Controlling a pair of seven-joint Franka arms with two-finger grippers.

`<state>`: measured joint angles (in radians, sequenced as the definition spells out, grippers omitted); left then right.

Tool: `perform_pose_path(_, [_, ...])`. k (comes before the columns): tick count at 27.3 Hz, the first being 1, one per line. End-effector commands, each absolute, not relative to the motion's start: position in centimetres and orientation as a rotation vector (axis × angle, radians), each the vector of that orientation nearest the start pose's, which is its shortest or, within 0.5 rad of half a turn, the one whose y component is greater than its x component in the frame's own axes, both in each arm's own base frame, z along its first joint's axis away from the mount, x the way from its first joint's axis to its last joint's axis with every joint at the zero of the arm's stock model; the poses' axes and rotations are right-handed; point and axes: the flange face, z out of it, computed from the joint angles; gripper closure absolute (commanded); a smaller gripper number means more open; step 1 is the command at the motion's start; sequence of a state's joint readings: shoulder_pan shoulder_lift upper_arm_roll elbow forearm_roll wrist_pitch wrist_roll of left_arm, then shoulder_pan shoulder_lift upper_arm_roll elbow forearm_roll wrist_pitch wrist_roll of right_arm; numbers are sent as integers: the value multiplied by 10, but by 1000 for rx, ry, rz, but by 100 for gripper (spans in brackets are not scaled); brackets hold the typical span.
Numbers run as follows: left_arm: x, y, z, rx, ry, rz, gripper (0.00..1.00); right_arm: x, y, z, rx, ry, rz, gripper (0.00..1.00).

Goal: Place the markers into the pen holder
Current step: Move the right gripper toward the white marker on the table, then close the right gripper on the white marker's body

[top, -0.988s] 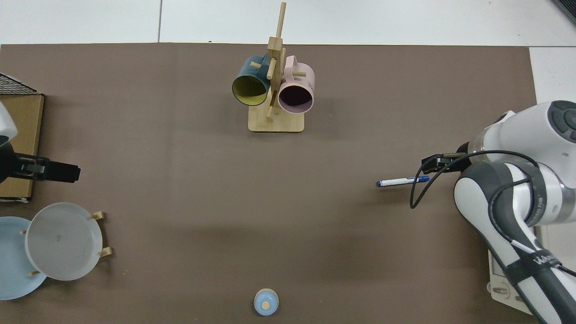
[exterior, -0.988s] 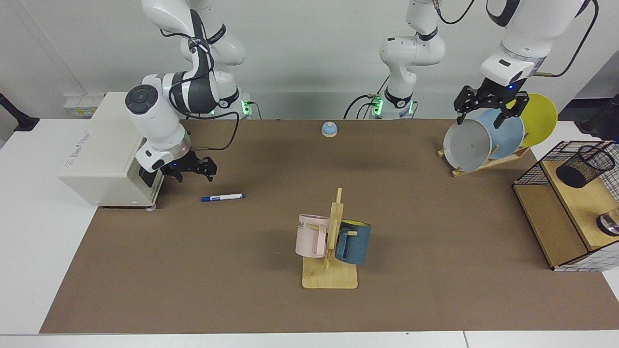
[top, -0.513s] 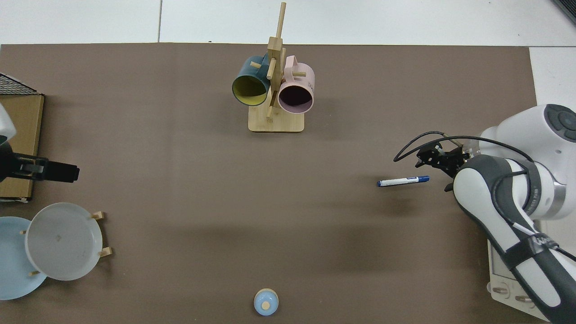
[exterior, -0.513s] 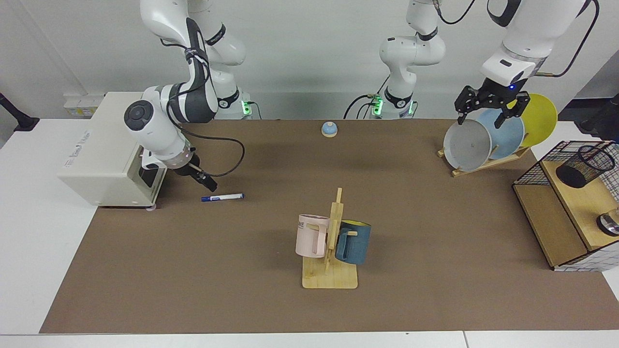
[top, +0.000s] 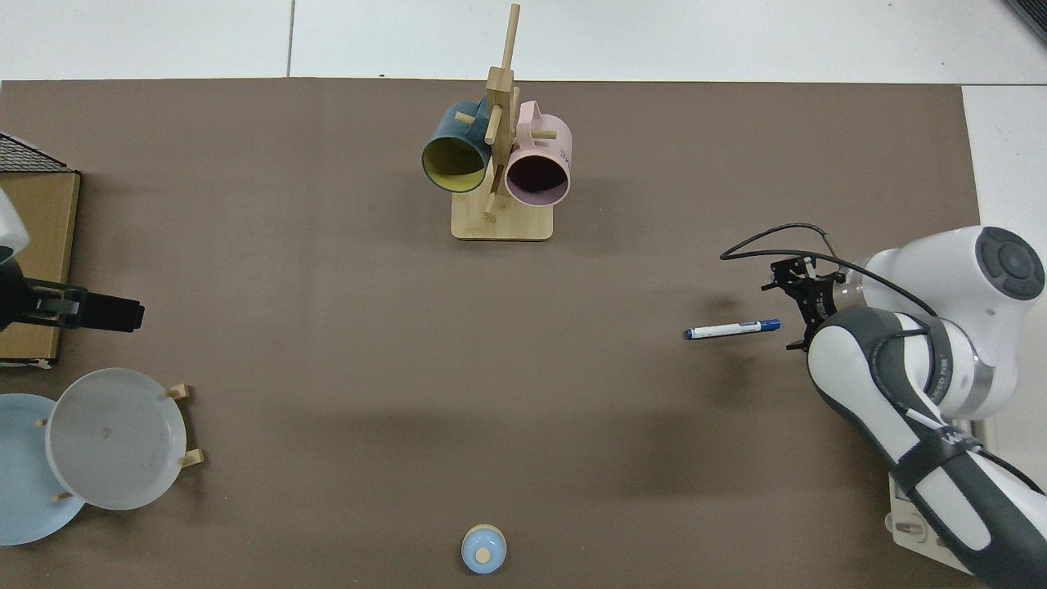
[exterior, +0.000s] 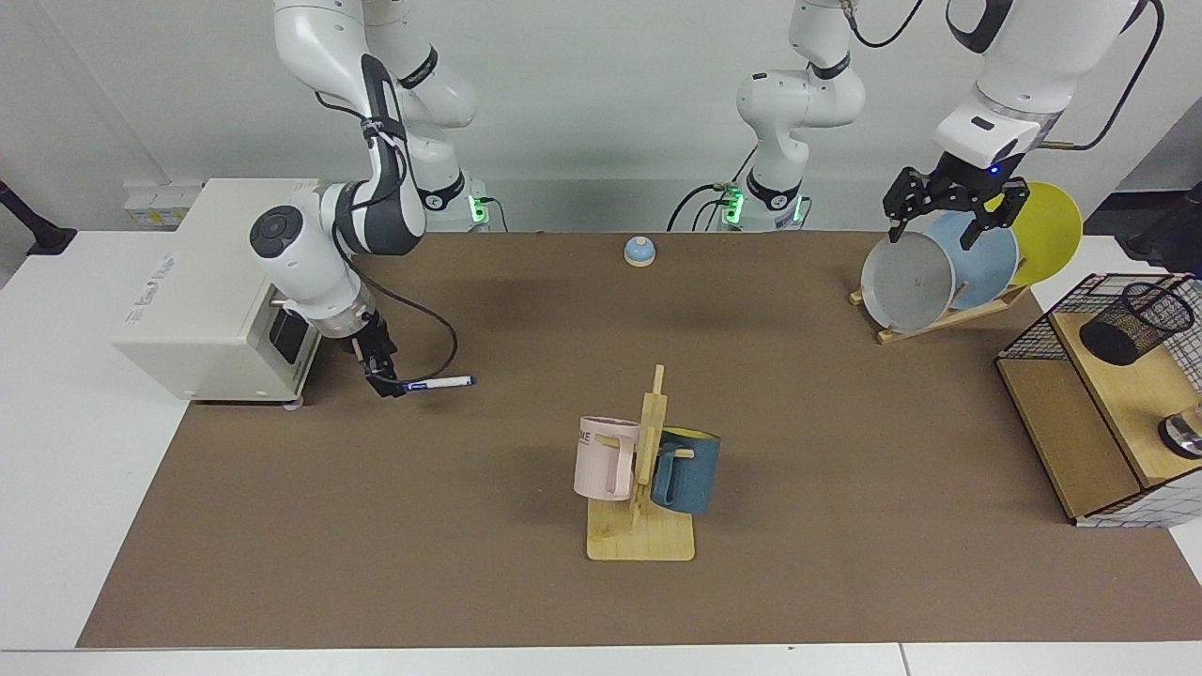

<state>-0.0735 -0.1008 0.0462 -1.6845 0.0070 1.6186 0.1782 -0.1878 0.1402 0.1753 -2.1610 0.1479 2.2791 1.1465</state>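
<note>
Right arm has swung down and rotated its wrist over the last second: right pincer [exterior: 383,376] is now at the capped end of the marker [exterior: 437,382], near the counter's [exterior: 470,601] left side in the facing view. Its fingers are parted wide; can't tell whether they touch the marker, which hasn't shifted and lies flat. Reads as pre-grasp, nothing lifted yet.

Left arm waits; left pincer [exterior: 950,202] hangs spread and empty over the plate rack [exterior: 939,319], far right.

Pen holder [exterior: 1134,322] sits on the wire shelf [exterior: 1071,441] at the right edge, well apart from the marker. Mug stand [exterior: 641,488] is the only obstacle mid-counter; the far half is open apart from the plate rack, the microwave and a small blue bell [exterior: 639,251].
</note>
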Motion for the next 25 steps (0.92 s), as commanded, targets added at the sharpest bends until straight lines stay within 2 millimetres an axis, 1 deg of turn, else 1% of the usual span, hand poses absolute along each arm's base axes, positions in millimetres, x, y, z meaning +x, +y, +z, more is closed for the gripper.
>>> perform_pose_path(1, [523,-10,626,-3115,310,-39,0,538,6,313,-2331,1921,103,3])
perform_pose_path(4, [523,-10,626,-3115,310,-39,0,532,5,304,-2313,1943,93,5])
perform_pose_path(6, [523,-10,626,-3115,310,-39,0,529,3,301,-2305,1958,101,7])
perform_pose_path(9, [523,-10,626,-3115,310,-39,0,528,5,297,-2270,1986,78,10])
perform_pose_path(13, [523,-10,625,-3116,306,-32,0,523,4,284,-2268,1984,41,11])
perform_pose_path(18, [523,-10,625,-3115,308,-32,0,522,2,281,-2264,1986,35,16])
perform_pose_path(22, [523,-10,626,-3115,306,-42,0,521,-1,278,-2249,1996,22,28])
perform_pose_path(23, [523,-10,626,-3115,306,-42,0,521,-1,278,-2246,1995,14,33])
perform_pose_path(24, [523,-10,626,-3115,306,-42,0,521,-1,278,-2243,1994,6,41])
perform_pose_path(25, [523,-10,626,-3115,306,-42,0,521,-2,276,-2241,1996,8,51])
